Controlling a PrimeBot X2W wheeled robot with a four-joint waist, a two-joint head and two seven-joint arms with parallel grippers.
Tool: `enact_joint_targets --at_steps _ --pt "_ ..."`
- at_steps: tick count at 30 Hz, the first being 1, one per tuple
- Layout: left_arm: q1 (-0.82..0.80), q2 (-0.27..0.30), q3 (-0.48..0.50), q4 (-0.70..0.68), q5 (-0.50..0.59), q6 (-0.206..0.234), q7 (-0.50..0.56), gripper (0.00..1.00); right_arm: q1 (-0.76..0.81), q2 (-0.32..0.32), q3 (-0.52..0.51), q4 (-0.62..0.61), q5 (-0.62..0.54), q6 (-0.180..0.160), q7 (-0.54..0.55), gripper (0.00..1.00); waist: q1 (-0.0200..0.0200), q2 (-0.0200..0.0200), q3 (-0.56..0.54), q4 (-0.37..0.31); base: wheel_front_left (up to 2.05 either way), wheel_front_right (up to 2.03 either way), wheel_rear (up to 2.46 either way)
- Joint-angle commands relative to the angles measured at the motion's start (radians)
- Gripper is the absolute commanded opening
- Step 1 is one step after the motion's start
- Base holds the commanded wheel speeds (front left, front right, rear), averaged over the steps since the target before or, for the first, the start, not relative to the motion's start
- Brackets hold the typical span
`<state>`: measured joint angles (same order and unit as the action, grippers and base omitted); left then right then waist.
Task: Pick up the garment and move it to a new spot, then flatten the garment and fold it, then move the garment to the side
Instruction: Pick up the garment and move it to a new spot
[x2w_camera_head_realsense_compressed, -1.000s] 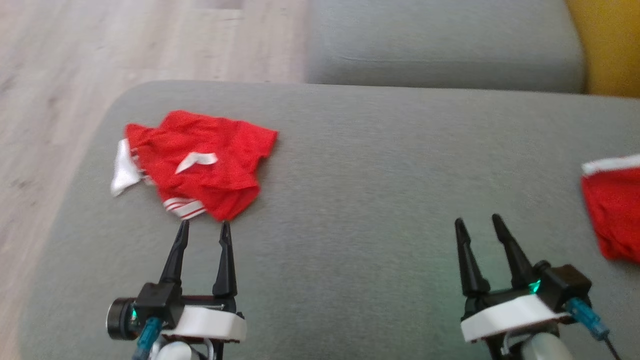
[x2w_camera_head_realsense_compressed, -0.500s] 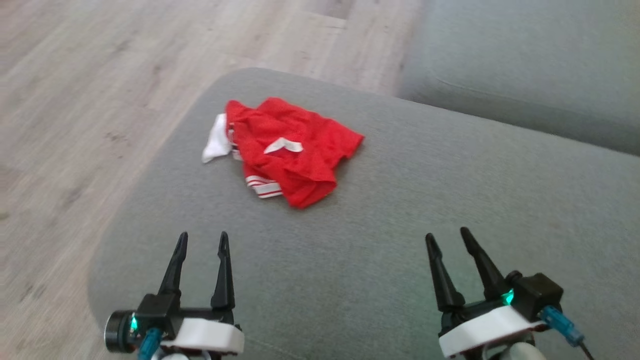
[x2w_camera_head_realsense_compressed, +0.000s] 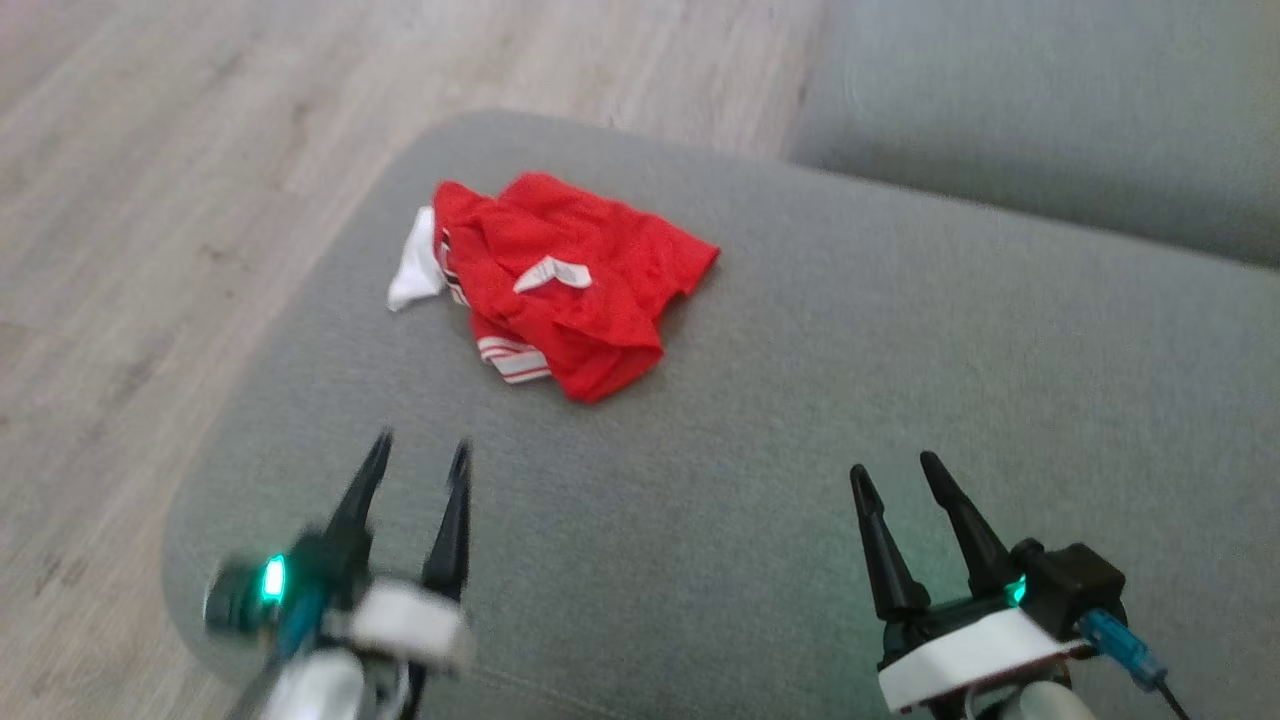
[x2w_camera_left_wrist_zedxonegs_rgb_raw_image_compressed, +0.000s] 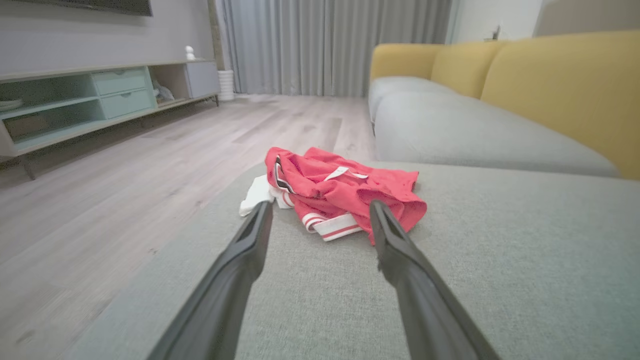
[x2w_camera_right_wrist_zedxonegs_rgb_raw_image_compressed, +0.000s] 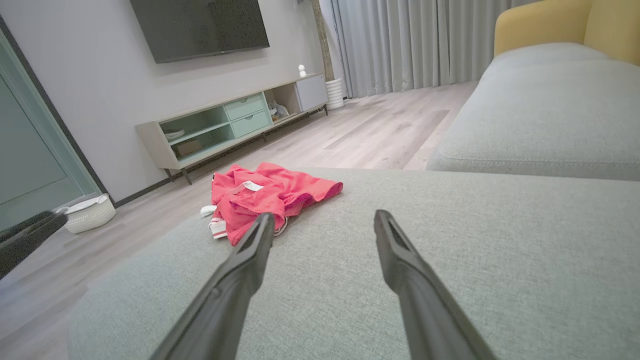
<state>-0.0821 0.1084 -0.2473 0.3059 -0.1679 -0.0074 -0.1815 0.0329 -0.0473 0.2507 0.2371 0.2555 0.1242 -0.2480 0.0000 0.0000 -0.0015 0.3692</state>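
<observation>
Wide grey seat cushion in front, rounded at its near-left corner. Beyond it, a second grey cushion, parted from the first by a narrow gap. Behind both, yellow backrests. Off to the left, pale wood-plank floor. Across the room: long low cabinet with mint-green drawers and open shelves (contents too small to make out), small white figure on top, dark screen on the wall above. Ribbed white pot next to grey curtains. White basket on the floor near a glazed door.
</observation>
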Motion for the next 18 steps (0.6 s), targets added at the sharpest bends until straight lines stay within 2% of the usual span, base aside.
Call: enact_joint_targets --at_steps 1,5,7,11,18 --pt "-0.111 0.015 0.018 -0.031 0.012 -0.011 0.012 1.0 -0.043 -0.003 0.017 -0.037 -0.009 0.007 -0.014 1.0 0.0 0.0 0.039 -0.032 0.0 0.0 0.0" --pt "-0.28 0.077 -0.039 0.029 0.02 -0.091 0.187 1.0 -0.081 -0.003 0.014 -0.054 -0.029 0.007 -0.012 1.0 0.0 0.0 0.106 -0.085 0.0 0.0 0.0" --pt "-0.368 0.113 -0.058 0.056 -0.001 -0.111 0.262 1.0 -0.101 -0.003 0.009 -0.065 -0.034 0.007 -0.012 1.0 0.0 0.0 0.142 -0.112 0.0 0.0 0.0" --pt "-0.531 0.177 -0.118 0.126 -0.084 -0.122 0.384 1.0 -0.138 -0.003 0.003 -0.082 -0.039 0.007 -0.012 1.0 0.0 0.0 0.21 -0.159 0.0 0.0 0.0" --pt "-0.734 0.294 -0.283 0.232 -0.329 -0.123 0.531 1.0 -0.197 -0.003 0.028 -0.099 -0.025 0.007 -0.013 1.0 0.0 0.0 0.291 -0.226 0.0 0.0 0.0"
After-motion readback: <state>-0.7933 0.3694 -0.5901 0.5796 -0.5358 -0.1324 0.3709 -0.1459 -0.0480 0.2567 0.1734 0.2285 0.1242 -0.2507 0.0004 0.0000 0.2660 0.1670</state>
